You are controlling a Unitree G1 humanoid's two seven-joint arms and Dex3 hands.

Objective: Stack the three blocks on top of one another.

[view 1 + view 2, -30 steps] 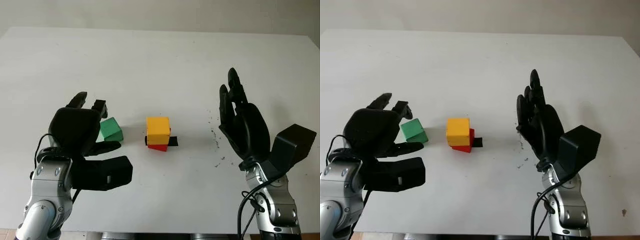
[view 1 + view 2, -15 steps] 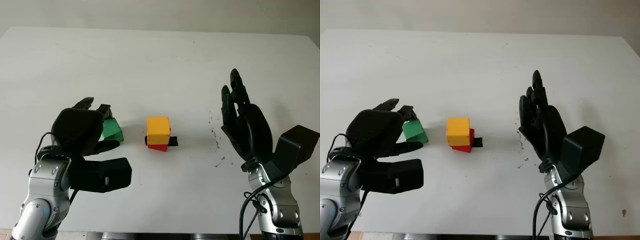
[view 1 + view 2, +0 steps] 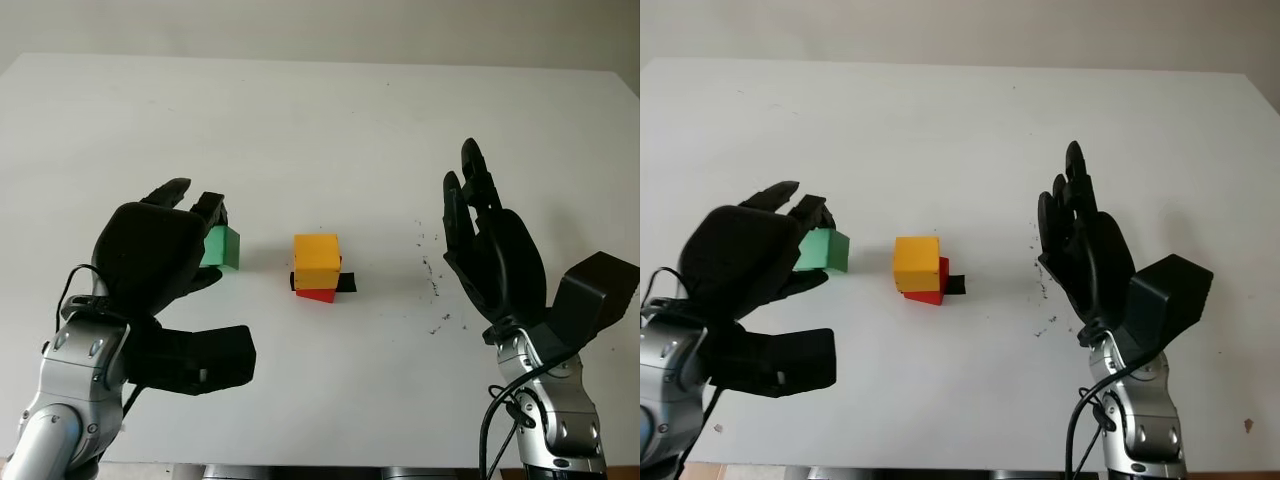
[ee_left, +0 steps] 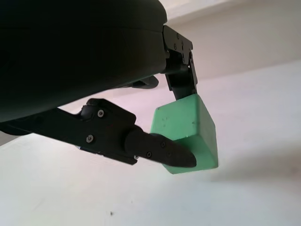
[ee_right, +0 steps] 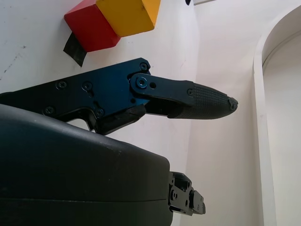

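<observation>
Since the earlier frame the left hand (image 3: 150, 262) has closed on the small green cube block (image 3: 219, 247) and raised it off the white counter (image 3: 320, 130); a second ago the block sat on the surface by the fingertips. Now the black fingers (image 4: 160, 150) pinch the cube from two sides, holding it in the air left of the stack, apart from it. The yellow cube block (image 3: 316, 261) sits on the red cube block (image 3: 317, 294) at counter centre, with a black tape patch (image 3: 345, 283) just beside them. The right hand (image 3: 492, 262) is open, raised upright right of the stack, holding nothing.
</observation>
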